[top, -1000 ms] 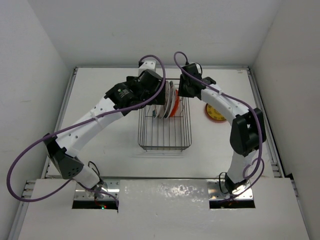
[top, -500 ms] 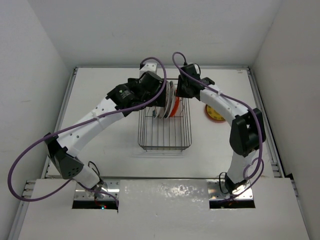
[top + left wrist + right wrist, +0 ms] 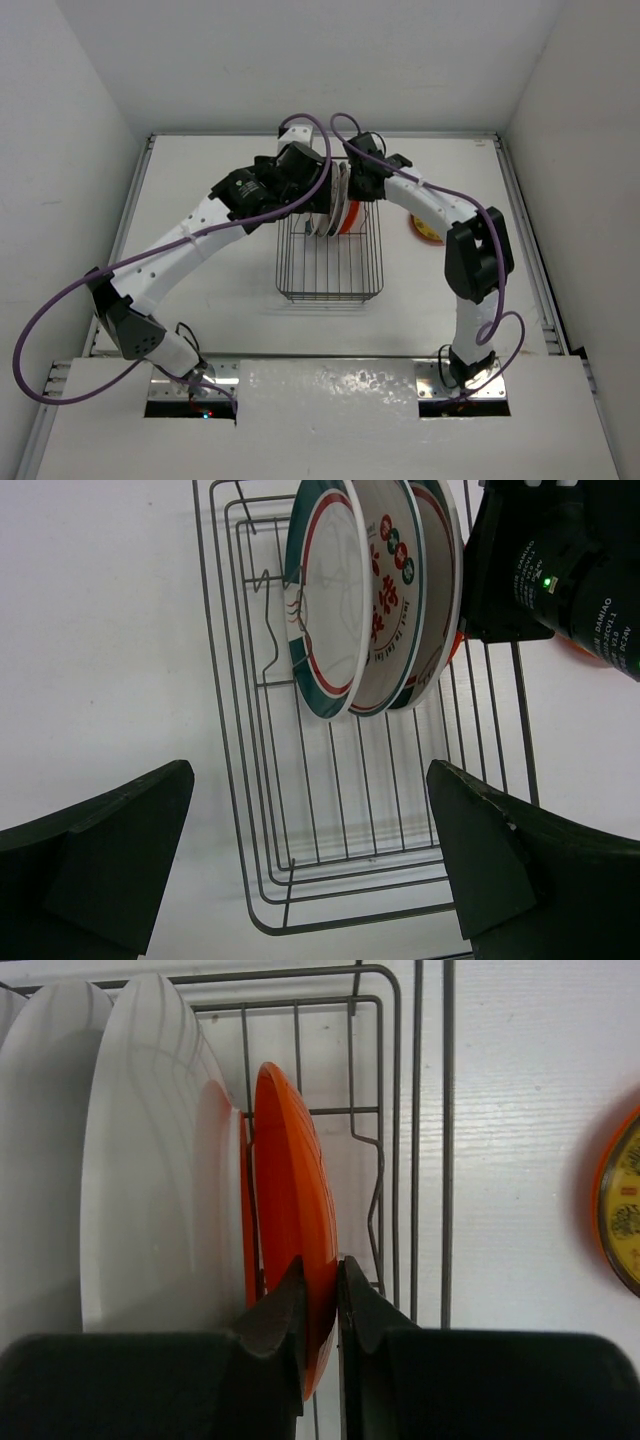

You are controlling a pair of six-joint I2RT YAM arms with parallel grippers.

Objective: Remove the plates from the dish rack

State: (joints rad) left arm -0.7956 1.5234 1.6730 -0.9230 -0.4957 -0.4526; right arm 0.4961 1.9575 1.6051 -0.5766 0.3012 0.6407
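The dish rack [image 3: 330, 268] is a dark wire basket in the middle of the table. Several plates stand upright at its far end: white ones with green and red patterned rims [image 3: 350, 600] and an orange-red plate [image 3: 290, 1180] on the right of the row. My right gripper [image 3: 322, 1285] is shut on the orange-red plate's rim, one finger on each face. My left gripper [image 3: 310, 850] hangs wide open above the rack's wire floor [image 3: 330, 810], holding nothing and apart from the plates.
A yellowish plate with an orange rim [image 3: 428, 227] lies flat on the table to the right of the rack, also at the right edge of the right wrist view [image 3: 625, 1200]. The right arm's black wrist [image 3: 560, 570] crowds the plates' right side.
My right gripper has shut on the orange-red plate's rim. The left arm has barely moved and stays open.
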